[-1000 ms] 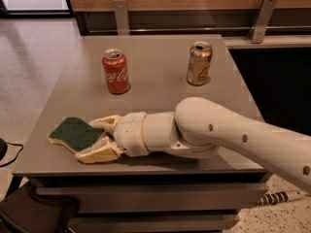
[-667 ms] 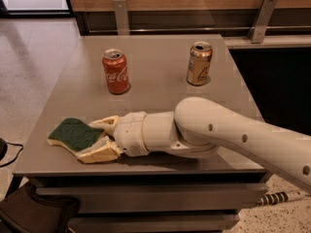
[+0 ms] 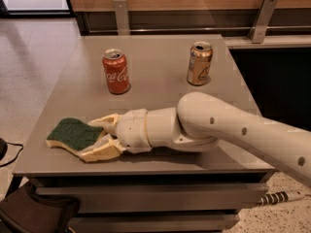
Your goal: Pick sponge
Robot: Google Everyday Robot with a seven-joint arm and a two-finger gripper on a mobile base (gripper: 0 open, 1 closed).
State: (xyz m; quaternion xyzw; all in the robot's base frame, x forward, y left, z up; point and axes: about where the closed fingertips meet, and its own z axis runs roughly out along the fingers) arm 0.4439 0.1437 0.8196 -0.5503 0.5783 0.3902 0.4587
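The sponge (image 3: 72, 131), dark green on top over pale yellow foam, lies flat near the front left corner of the grey table (image 3: 160, 72). My gripper (image 3: 89, 139) reaches in from the right, low over the table. It is closed, with one cream fingertip (image 3: 103, 121) at the sponge's far edge and the other (image 3: 96, 153) at its near edge. The sponge's right end sits between them. The sponge rests on the table.
A red Coca-Cola can (image 3: 116, 71) stands at the back left of the table and a gold can (image 3: 199, 63) at the back right. A wooden wall with metal brackets (image 3: 262, 18) runs behind. A dark bag (image 3: 34, 212) lies on the floor at the front left.
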